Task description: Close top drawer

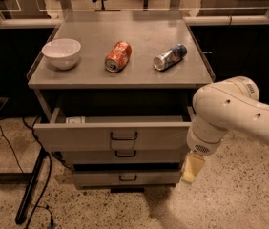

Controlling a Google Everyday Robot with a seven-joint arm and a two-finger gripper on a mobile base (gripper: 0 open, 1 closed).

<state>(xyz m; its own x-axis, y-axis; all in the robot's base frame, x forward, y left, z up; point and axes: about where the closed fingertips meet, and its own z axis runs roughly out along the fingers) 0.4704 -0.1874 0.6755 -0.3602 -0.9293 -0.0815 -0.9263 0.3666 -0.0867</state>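
My fingers (pixel 193 168) show only as one pale yellow block hanging under my wrist, and I cannot tell whether they are parted or pressed together. My gripper (pixel 193 169) points down at the speckled floor (pixel 249 194), just off the right end of the cabinet, level with the two shorter drawer fronts (pixel 125 155) and lower than the top drawer (pixel 77 136). I cannot tell whether it touches the cabinet's side. It holds nothing that I can see. The top drawer stands partly out from the cabinet, its wide grey front forward of the two below, its dark loop handle (pixel 123 136) at the middle. Through the gap behind the front, a small white card (pixel 75 120) lies on the drawer's floor at the left. My white arm (pixel 230 111) crosses in from the right, its elbow near the drawer's right corner. On the cabinet top (pixel 139 78) sit a white bowl (pixel 61 53) at the left, an orange can (pixel 118 56) on its side in the middle, and a blue and silver can (pixel 170 57) on its side to the right, all apart from one another.
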